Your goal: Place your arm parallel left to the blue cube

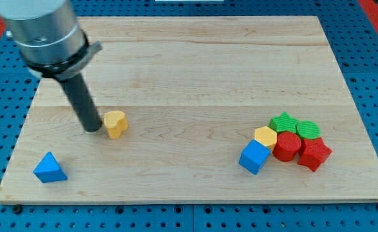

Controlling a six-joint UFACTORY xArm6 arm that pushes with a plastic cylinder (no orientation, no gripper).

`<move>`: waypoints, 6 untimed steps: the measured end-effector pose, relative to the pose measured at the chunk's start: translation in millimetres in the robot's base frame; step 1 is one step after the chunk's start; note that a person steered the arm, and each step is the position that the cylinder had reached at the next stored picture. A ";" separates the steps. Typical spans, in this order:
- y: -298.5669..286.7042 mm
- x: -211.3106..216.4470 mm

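my tip [94, 129]: bare rod, no jaws, near board's left edge, beside yellow block [115, 124] | blue cube [254, 157]: lower right, heading block cluster

One camera, looking down at an angle over the whole bench [195, 71].

You see from above the view's bottom edge, facing the far edge at the top. It sits far enough back that all four bench edges show, with blue pegboard [369, 58] around them.
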State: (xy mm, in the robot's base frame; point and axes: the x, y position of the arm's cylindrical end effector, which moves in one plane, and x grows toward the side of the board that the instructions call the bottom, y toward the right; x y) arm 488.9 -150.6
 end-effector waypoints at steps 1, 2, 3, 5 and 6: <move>80.7 0.1; 156.4 -2.3; 227.3 -4.0; 145.1 43.5; 87.3 76.6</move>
